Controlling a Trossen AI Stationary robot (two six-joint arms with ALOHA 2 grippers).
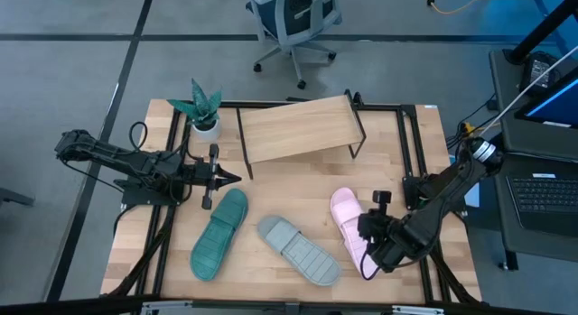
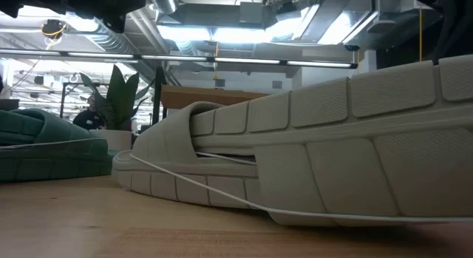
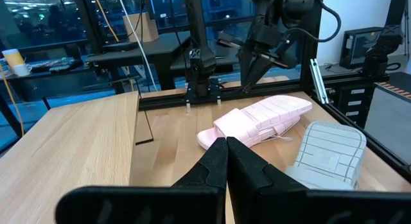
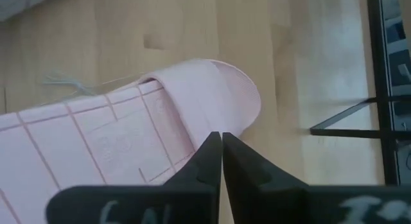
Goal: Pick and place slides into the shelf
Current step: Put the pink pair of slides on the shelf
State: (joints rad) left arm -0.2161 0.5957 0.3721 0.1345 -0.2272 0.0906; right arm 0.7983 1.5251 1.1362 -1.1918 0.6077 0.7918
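The pale pink slide lies near the table's right edge, upright with its grooved footbed facing up. My right gripper is shut and stands over that footbed. The grey slide lies in the middle near the near edge, and the teal slide lies to its left. The shelf stands at the far edge, its board bare. My left gripper is shut and hovers level, left of centre, just beyond the teal slide's far end. My right gripper points its shut fingers down and toward the toe over the pink slide's footbed. Whether the tips touch the footbed, I cannot tell. My left gripper touches nothing.
A potted plant stands at the shelf's left end. Black rails run along the table's far and side edges. Bare wood lies between the shelf and the slides. An office chair stands beyond the table.
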